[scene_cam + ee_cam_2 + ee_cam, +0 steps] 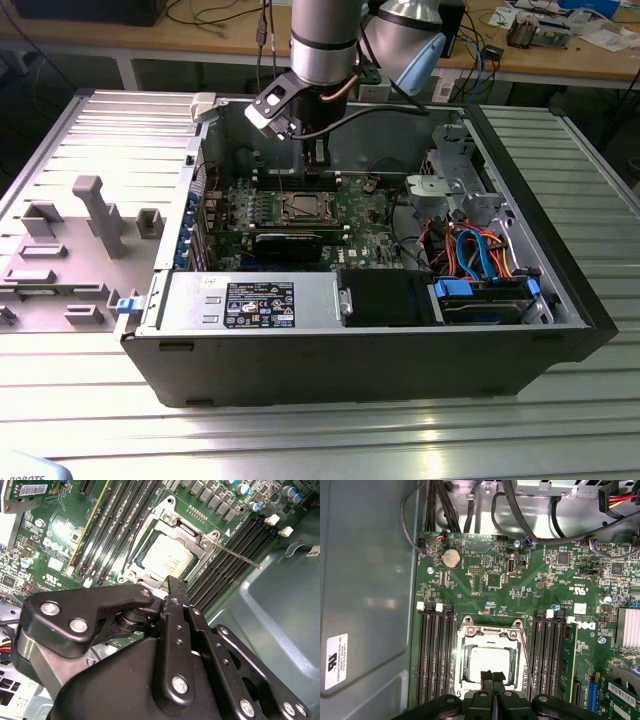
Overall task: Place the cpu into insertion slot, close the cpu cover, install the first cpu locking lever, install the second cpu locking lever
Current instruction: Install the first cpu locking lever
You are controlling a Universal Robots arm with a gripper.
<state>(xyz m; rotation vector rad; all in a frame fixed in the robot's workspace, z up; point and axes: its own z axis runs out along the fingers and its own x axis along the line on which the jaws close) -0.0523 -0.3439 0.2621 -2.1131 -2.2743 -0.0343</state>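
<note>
The cpu (489, 661) (167, 560), a square silver-grey chip, lies flat in the insertion slot (303, 208) on the green motherboard. The cpu cover (492, 631) (187, 530), a silvery window frame, lies down around the chip. One thin wire locking lever (239, 556) sticks out sideways from the socket corner over the memory slots; another runs along the socket's side (526, 662). My gripper (493, 676) (175, 587) (318, 165) hangs just above the socket's edge. Its black fingers are pressed together and shut, with nothing between them.
Long black memory slots (436, 655) (551, 655) flank the socket. A black card (288, 243), a power supply (250, 300), drive cages with cables (480, 250) and the case walls (560, 250) surround the board. Grey fixtures (95, 215) stand on the table at the exterior view's left.
</note>
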